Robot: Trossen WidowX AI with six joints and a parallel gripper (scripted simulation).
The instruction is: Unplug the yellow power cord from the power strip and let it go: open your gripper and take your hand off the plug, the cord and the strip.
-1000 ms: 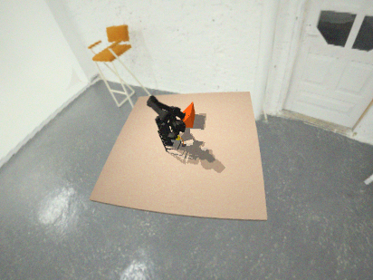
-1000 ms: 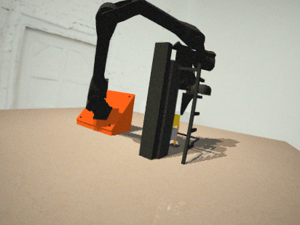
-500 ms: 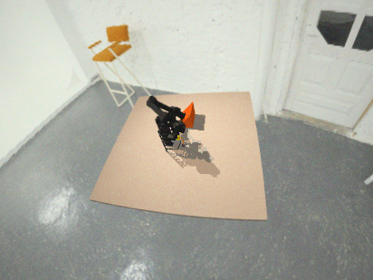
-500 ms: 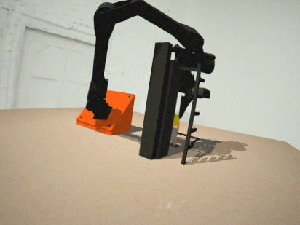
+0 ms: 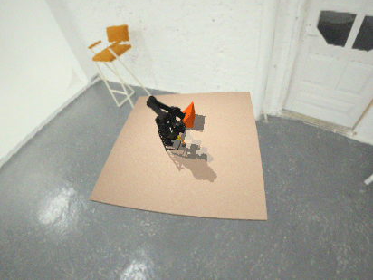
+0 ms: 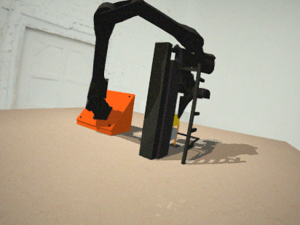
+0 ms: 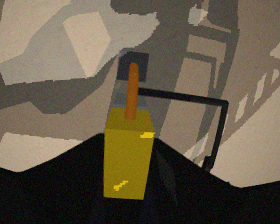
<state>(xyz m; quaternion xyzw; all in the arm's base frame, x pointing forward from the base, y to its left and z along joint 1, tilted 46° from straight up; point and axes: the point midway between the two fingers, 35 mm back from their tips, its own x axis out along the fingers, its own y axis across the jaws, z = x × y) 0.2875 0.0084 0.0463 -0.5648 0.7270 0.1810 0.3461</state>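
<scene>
You have one arm (image 6: 120, 17), one orange base block (image 6: 113, 112), one tall black power strip (image 6: 157, 101) standing on end, one thin black ladder-like rack (image 6: 191, 119) just beside it, and one yellow plug (image 7: 128, 153) with its orange cord (image 7: 131, 91).

All of it stands on the tan surface (image 5: 136, 180), nearer the far edge than the near one and roughly midway between the left and right edges in the top view. The orange base block sits closest to the far edge, and the strip and rack stand just nearer than it.

Your pincer (image 7: 128, 187) is clenched on the yellow plug: in the wrist view the plug's box-shaped body sits between the two dark fingers, which flank it on both sides.

The plug's long axis runs away from the pincer toward the surface, and the cord leaves its far end along the same line, reaching a small grey square patch (image 7: 133, 72) on the surface. In the exterior view a sliver of the yellow plug (image 6: 176, 121) shows low between the strip and the rack, with the pincer coming down on it from above. You cannot tell from these views whether the plug is seated in the strip.
</scene>
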